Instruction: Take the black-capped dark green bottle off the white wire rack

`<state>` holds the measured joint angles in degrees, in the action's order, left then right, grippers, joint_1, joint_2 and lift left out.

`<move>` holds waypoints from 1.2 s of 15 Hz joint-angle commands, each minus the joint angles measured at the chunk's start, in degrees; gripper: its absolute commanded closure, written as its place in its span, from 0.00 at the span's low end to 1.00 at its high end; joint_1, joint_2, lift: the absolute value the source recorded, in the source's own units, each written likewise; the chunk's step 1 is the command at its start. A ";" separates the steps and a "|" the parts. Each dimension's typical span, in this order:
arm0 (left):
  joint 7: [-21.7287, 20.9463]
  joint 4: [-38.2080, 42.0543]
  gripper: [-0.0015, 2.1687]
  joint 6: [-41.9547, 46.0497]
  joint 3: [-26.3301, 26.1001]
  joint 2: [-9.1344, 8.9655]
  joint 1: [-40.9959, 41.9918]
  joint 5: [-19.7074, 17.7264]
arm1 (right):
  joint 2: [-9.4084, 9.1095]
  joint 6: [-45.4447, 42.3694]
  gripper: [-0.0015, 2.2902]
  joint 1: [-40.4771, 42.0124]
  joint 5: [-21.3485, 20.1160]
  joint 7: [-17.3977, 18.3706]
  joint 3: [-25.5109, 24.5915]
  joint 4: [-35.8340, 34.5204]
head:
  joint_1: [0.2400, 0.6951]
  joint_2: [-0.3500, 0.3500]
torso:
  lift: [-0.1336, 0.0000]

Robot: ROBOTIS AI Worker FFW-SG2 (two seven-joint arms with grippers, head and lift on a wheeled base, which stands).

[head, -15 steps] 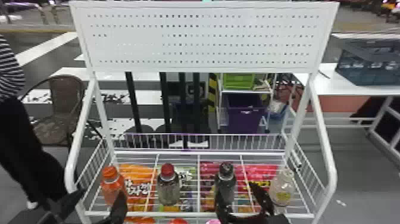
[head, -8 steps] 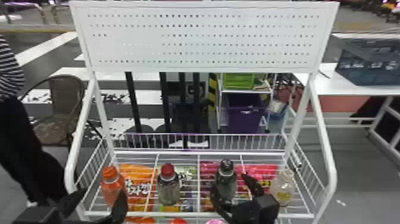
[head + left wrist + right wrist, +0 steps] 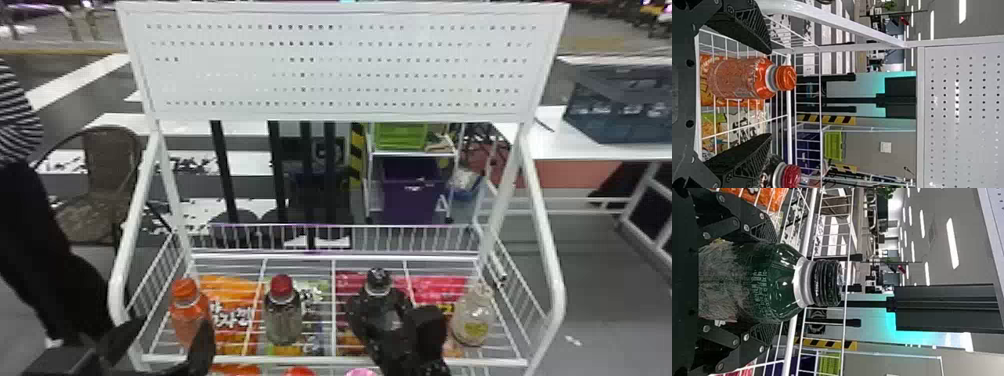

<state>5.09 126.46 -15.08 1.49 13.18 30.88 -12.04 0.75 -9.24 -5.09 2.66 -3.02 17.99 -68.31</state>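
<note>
The black-capped dark green bottle [image 3: 378,285] stands upright on the white wire rack [image 3: 310,360], right of the middle. My right gripper [image 3: 379,306] is shut on its body. In the right wrist view, the fingers of my right gripper [image 3: 775,282] press both sides of the bottle [image 3: 770,276], below its cap and neck. At the rack's left front, my left gripper [image 3: 171,327] is open. In the left wrist view, an orange-capped bottle [image 3: 756,78] stands beyond my left gripper [image 3: 770,94], within the span of its spread fingers.
A red-capped bottle [image 3: 282,312] stands between the orange and green ones. At the rack's right is a clear pale bottle [image 3: 472,317]. Snack bags [image 3: 232,305] lie beneath the rack's wires. White side rails [image 3: 547,250] and a perforated panel [image 3: 340,65] frame the rack.
My right gripper's fingers, spread wide around the green bottle before, have come together on it, and the gripper has shifted slightly. The left gripper and the bottles look unmoved.
</note>
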 commanded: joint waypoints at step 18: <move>0.35 3.00 0.07 0.00 -1.84 -0.44 -0.12 0.44 | 8.04 13.24 0.73 46.67 6.83 -2.08 -24.41 -63.97 | 0.57 0.50 | 1.00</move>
<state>5.41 129.67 -15.08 -0.35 12.81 31.05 -11.60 8.96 6.13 39.28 8.25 -4.91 -4.20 -131.38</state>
